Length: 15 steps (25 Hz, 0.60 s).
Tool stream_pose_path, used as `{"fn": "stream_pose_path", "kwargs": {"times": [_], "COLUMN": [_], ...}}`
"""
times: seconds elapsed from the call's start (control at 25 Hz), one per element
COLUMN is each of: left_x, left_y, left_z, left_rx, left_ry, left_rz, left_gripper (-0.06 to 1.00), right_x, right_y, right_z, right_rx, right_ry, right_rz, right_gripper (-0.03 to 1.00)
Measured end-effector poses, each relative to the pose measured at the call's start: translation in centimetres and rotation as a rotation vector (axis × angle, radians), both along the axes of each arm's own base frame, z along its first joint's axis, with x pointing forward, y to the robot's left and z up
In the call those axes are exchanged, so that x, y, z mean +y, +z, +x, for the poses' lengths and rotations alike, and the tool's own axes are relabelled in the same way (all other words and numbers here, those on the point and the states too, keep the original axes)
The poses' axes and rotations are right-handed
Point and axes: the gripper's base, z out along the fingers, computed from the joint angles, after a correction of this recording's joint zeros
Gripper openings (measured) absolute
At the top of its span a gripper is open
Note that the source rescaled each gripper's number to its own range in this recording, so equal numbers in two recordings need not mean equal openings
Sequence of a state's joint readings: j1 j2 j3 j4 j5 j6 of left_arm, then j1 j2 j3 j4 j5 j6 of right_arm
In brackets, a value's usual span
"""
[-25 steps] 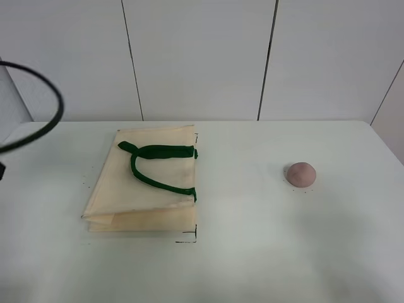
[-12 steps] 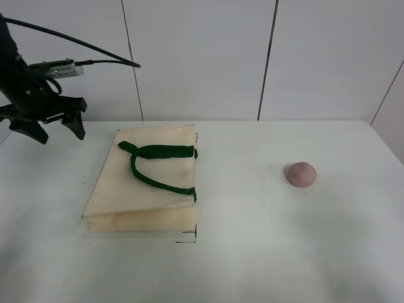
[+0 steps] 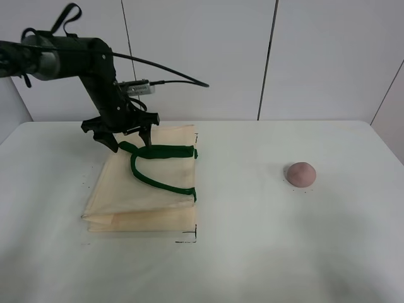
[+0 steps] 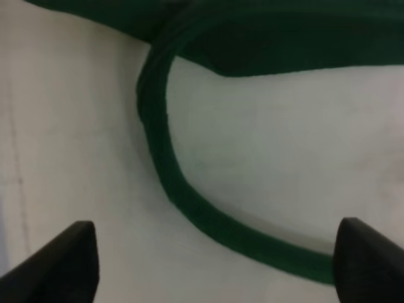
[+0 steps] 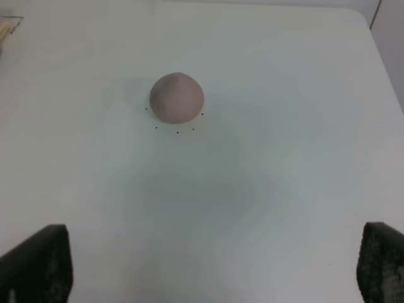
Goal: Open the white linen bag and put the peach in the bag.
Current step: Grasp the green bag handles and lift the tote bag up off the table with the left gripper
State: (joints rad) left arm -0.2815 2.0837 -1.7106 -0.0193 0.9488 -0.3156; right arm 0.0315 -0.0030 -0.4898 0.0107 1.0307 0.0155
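Note:
The white linen bag [image 3: 142,189] lies flat and folded on the table's left half, with its dark green handles [image 3: 161,151] on top. My left gripper [image 3: 130,141] is open and hovers just over the bag's far end, at the handle's base. In the left wrist view the handle loop [image 4: 170,183] curves across the cream fabric between the spread fingertips [image 4: 63,265]; my left gripper [image 4: 214,268] holds nothing. The peach [image 3: 301,173] sits on the table at the right. In the right wrist view the peach [image 5: 177,96] lies ahead of my open, empty right gripper [image 5: 208,265].
The white table [image 3: 252,240] runs to a panelled wall at the back. Small black corner marks [image 3: 189,238] sit by the bag's near right corner. The left arm's cable [image 3: 170,69] arcs above the bag's far end. The right arm does not show in the exterior view.
My left arm has swung in from the far left edge to over the bag's far end, gripper open. The bag and the peach have not moved.

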Motion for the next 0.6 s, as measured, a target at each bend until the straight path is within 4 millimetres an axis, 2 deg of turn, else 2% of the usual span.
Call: {"fn": "stream_pose_path", "kwargs": {"times": [0.08, 0.36, 0.6], "left_x": [-0.6, -0.8, -0.9], "left_y": [-1.7, -6.6, -8.6], "left_z": [0.3, 1.3, 1.9], "left_rx": [0.021, 0.069, 0.054], "left_ry": [-0.009, 0.0, 0.02], "left_rz": [0.045, 0.085, 0.08], "left_gripper": [1.0, 1.0, 1.0], "right_x": [0.0, 0.0, 0.0], "right_y": [0.0, 0.0, 0.0], "right_z": [0.0, 0.0, 0.0], "right_rx": [0.0, 0.0, 0.0], "right_ry": [0.0, 0.0, 0.0], "right_rz": [0.0, 0.0, 0.0], "right_gripper": [1.0, 1.0, 1.0]}}
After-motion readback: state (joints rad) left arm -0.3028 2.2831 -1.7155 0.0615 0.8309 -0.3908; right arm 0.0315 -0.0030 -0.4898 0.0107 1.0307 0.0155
